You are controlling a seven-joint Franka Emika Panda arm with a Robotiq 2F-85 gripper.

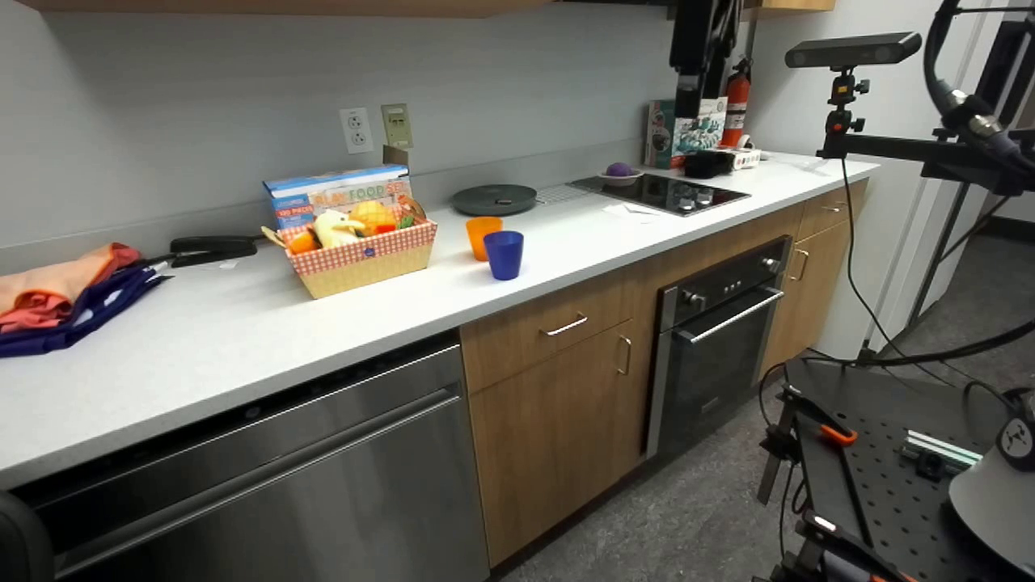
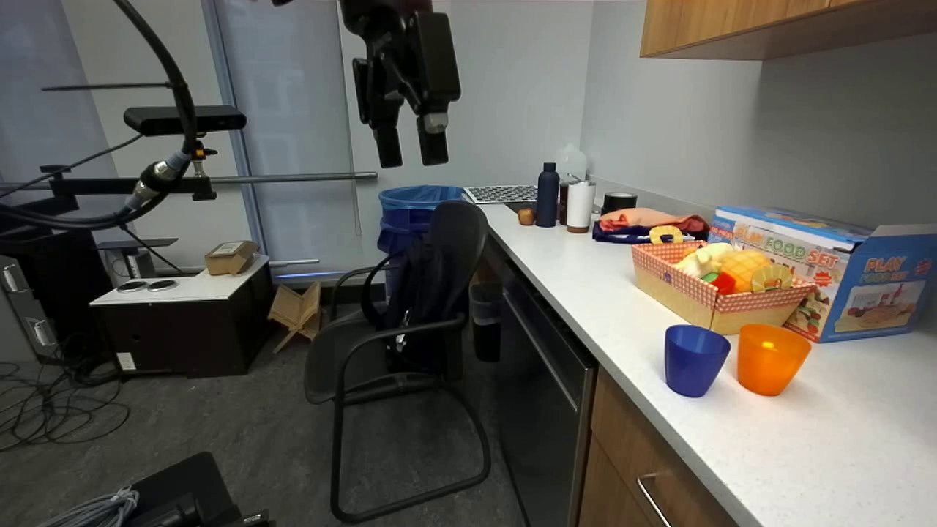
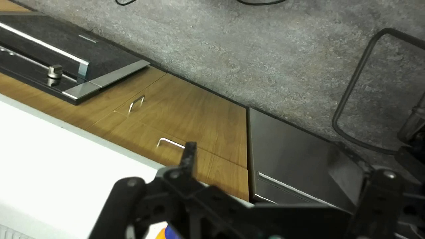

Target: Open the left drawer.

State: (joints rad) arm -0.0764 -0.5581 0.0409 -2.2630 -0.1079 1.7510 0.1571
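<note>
The left drawer is shut, with a medium-brown wood front. It sits under the counter between the dishwasher and the oven. Its small silver bar handle is bare. The drawer also shows in an exterior view and the wrist view. My gripper is open and empty, high in the air with its fingers pointing down. It shows at the top in an exterior view, away from the drawer. In the wrist view the gripper has its fingers wide apart; the left finger covers one end of the handle.
Below the drawer is a wood cabinet door. A steel dishwasher and an oven flank it. On the counter stand a blue cup, an orange cup and a food basket. A chair stands near the dishwasher.
</note>
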